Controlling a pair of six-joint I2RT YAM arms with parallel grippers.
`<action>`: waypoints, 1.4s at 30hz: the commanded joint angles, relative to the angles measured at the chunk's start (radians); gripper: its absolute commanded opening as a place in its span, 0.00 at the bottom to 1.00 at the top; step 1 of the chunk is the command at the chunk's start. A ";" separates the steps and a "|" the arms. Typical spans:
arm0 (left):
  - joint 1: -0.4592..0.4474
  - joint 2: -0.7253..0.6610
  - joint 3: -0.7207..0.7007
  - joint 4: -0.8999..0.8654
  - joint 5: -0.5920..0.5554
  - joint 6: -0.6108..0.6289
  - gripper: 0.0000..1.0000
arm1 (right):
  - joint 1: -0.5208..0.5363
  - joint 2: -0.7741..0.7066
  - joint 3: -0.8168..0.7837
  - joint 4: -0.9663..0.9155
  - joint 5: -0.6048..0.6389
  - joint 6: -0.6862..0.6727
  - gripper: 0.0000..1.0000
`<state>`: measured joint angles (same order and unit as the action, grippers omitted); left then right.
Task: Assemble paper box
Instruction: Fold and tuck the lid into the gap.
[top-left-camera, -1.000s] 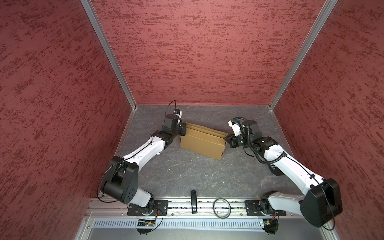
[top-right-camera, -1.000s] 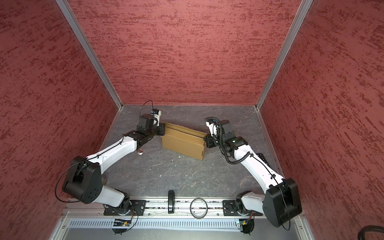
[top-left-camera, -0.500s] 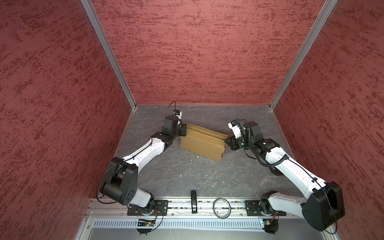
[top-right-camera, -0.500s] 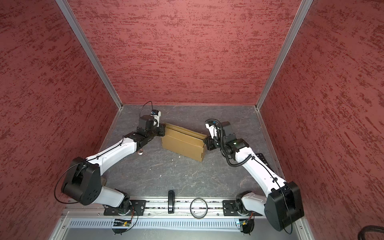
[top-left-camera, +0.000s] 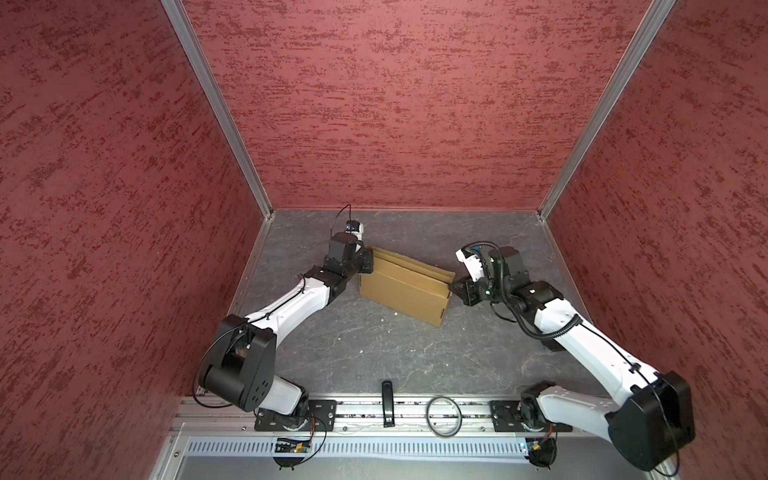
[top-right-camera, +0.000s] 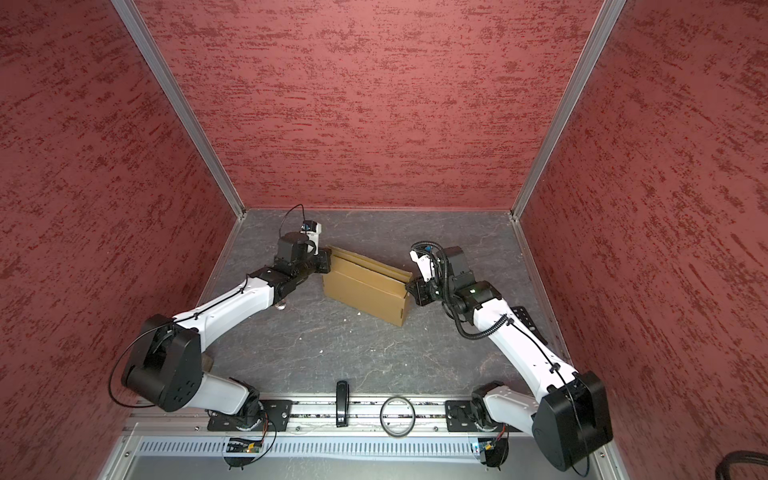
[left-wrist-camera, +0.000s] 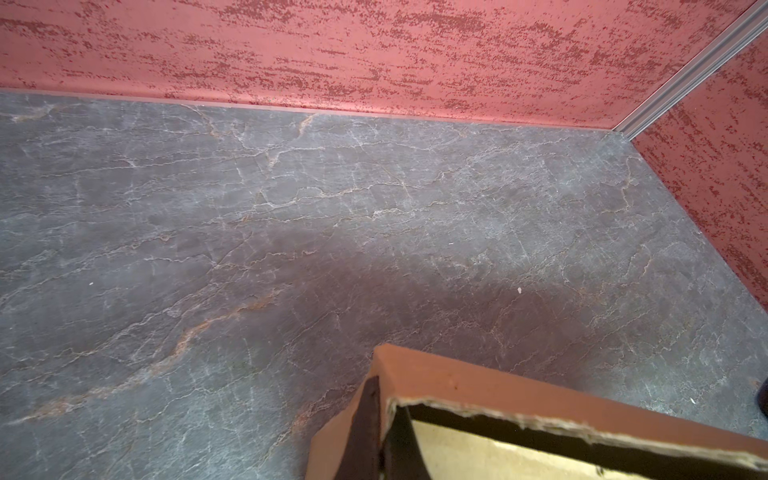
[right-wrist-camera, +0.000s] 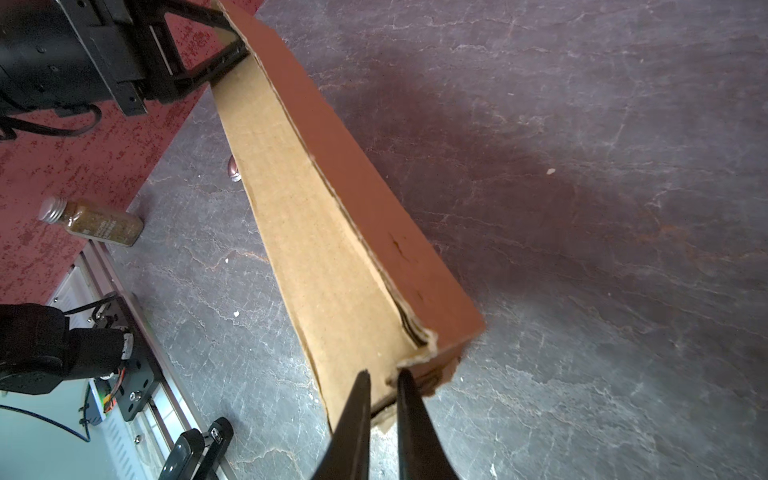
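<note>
The paper box (top-left-camera: 405, 291) (top-right-camera: 365, 293) is a tan cardboard shell, partly folded, standing on the grey floor between my two arms. My left gripper (top-left-camera: 365, 262) (left-wrist-camera: 386, 395) is at its left end, shut on the end wall right at a corner. One of its dark fingers (left-wrist-camera: 360, 432) lies on the outside of the wall and the other inside. My right gripper (top-left-camera: 454, 286) (right-wrist-camera: 384, 372) is at the box's right end corner. Its two fingers (right-wrist-camera: 353, 424) stand a narrow gap apart with floor showing between them, and the tips just touch the torn cardboard edge (right-wrist-camera: 415, 359).
Red walls close in the floor on three sides. A spice bottle (right-wrist-camera: 93, 222) lies by the left wall, near the front rail. A black handle (top-left-camera: 387, 403) and a ring (top-left-camera: 444, 422) sit on the front rail. A flat black object (top-right-camera: 525, 322) lies under my right arm.
My right gripper's fingers have parted slightly at the box's right end. The box and my left arm have hardly moved.
</note>
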<state>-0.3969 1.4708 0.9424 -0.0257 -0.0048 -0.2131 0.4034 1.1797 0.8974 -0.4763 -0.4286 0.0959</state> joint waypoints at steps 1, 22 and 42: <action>-0.005 0.016 -0.045 -0.108 -0.012 -0.009 0.00 | 0.011 -0.013 -0.009 -0.016 -0.021 -0.007 0.20; -0.005 0.000 -0.084 -0.079 -0.001 -0.006 0.00 | 0.010 -0.075 0.225 -0.247 0.160 -0.261 0.95; -0.003 0.011 -0.085 -0.070 0.012 0.003 0.00 | 0.208 0.180 0.532 -0.383 0.276 -0.626 0.99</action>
<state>-0.3977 1.4509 0.8974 0.0284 -0.0048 -0.2127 0.5804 1.3376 1.3907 -0.8234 -0.1715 -0.4484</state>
